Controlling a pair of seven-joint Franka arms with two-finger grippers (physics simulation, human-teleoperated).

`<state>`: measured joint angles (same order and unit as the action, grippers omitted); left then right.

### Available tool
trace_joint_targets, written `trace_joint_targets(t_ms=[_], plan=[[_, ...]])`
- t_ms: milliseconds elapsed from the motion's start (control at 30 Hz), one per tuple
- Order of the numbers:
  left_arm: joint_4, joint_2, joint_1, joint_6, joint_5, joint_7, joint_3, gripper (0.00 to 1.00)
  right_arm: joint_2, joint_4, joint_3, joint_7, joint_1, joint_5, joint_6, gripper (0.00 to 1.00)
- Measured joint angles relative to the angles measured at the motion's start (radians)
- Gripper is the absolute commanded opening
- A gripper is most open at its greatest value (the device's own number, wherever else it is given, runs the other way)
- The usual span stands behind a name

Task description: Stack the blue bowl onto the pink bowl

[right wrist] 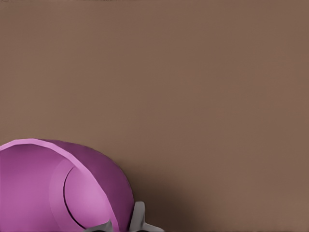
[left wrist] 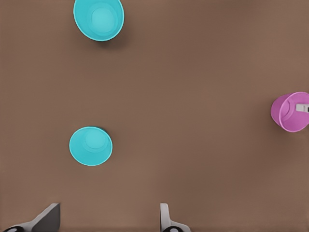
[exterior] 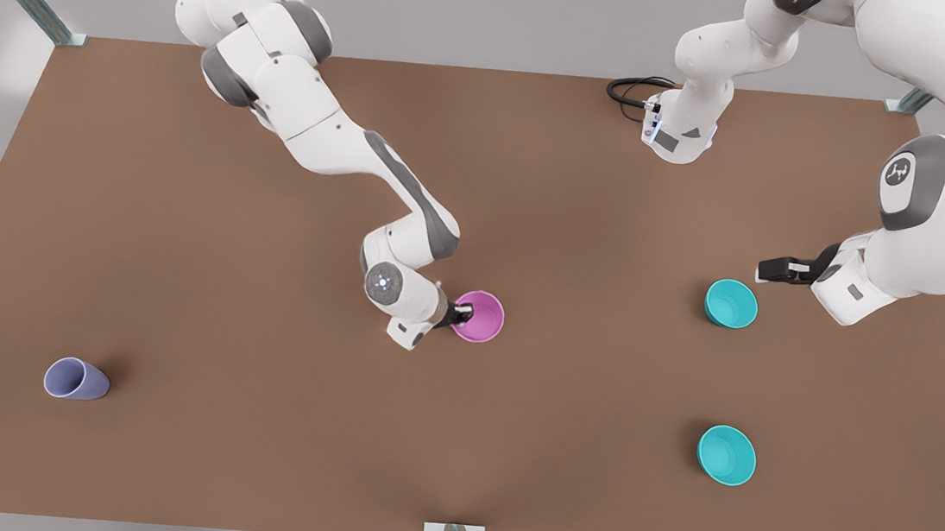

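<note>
Blue bowl (exterior: 731,303) sits upright on the brown surface (exterior: 255,366) toward the front view's right, and a second blue bowl (exterior: 727,455) that looks just the same sits nearer the camera on that side, well apart from the first. In the left wrist view both appear, one (left wrist: 91,146) close ahead of the gripper and the other (left wrist: 98,18) farther off. The left gripper (exterior: 771,269) hangs just beside the farther-back blue bowl, not touching it, with its fingers (left wrist: 165,217) spread wide and nothing between them. The pink bowl (exterior: 479,316) is near the middle of the surface. The right gripper (exterior: 459,314) is at its rim on the front view's left side, and the right wrist view shows one finger (right wrist: 137,218) outside the wall of the pink bowl (right wrist: 58,188) and the other inside, closed onto the wall. A pale lavender cup (exterior: 76,379) stands upright near the front view's left, well apart from the bowls.
</note>
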<state>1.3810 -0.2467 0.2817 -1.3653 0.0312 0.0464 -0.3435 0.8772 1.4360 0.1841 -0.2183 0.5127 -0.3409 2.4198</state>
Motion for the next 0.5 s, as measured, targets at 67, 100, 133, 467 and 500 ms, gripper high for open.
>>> trace_joint_targets(t_ms=[67,100,133,467,500], plan=[[0.000,-0.006,0.002,0.000,0.000,0.000,0.001,1.00,0.019,-0.015,0.000,-0.048,0.002,0.011,0.014,0.93],[0.001,-0.007,0.006,0.002,0.000,0.001,0.001,1.00,0.023,-0.017,0.000,-0.071,0.002,0.016,0.019,1.00],[0.005,-0.015,0.008,0.003,0.001,0.001,0.001,1.00,0.025,-0.020,0.000,-0.092,0.003,0.018,0.023,1.00],[0.423,-0.010,-0.120,-0.222,0.080,-0.075,0.410,1.00,-0.197,0.068,0.000,-0.228,-0.182,0.043,-0.046,1.00],[0.487,-0.006,-0.135,-0.269,0.099,-0.101,0.458,1.00,-0.230,0.072,0.001,-0.220,-0.251,0.072,-0.099,1.00]])
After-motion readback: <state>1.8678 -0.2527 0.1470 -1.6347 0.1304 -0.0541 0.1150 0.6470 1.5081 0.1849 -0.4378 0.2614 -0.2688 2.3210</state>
